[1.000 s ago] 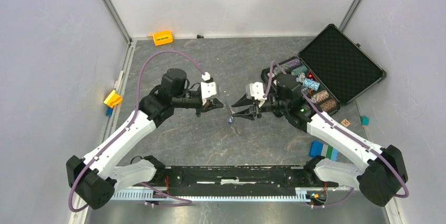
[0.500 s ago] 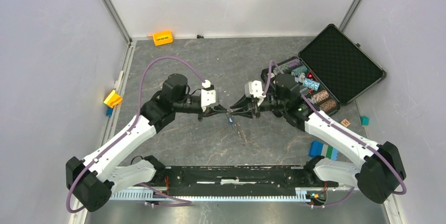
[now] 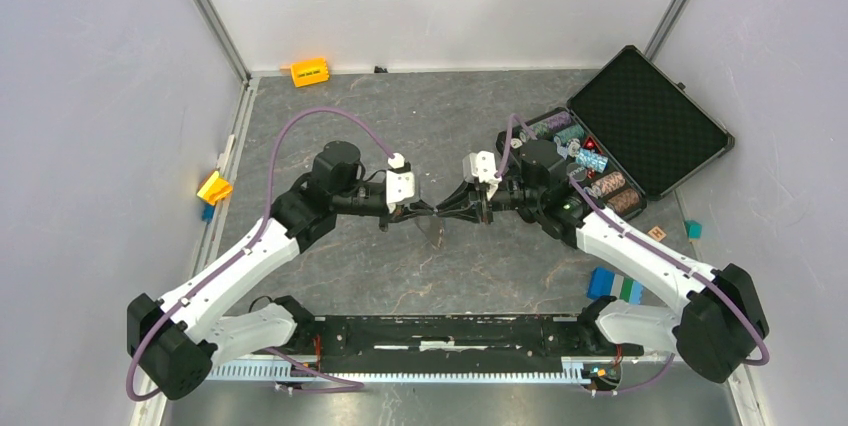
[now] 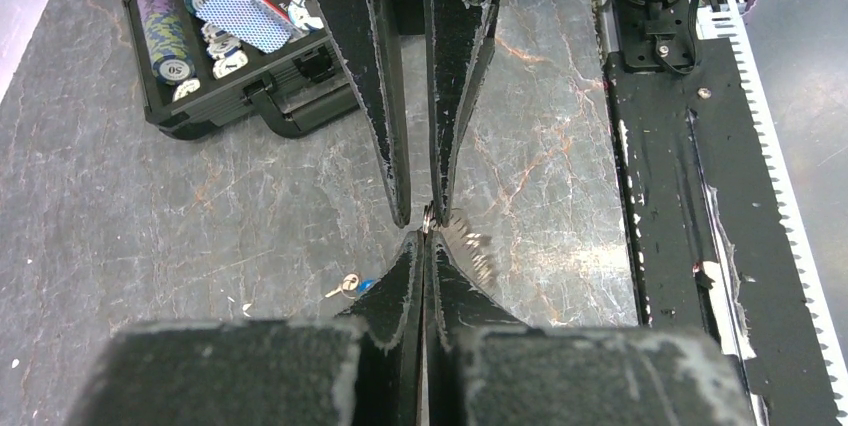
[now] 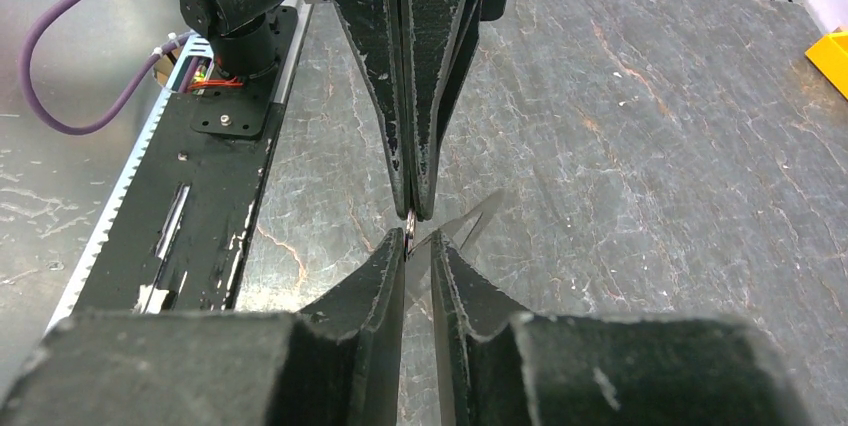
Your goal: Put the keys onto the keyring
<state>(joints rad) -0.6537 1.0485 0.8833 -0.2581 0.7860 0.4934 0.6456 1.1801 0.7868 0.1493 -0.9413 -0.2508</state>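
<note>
Left claw is pinched tight on the ring up over the bench, blurry key hanging by it, right claw slightly apart around the same ring, so I reckon an off-line squeeze could twist it loose.

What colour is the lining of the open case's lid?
Black lid lining, best seen in the top external view.

Black fingers, grey marbled table, orange block.
</note>
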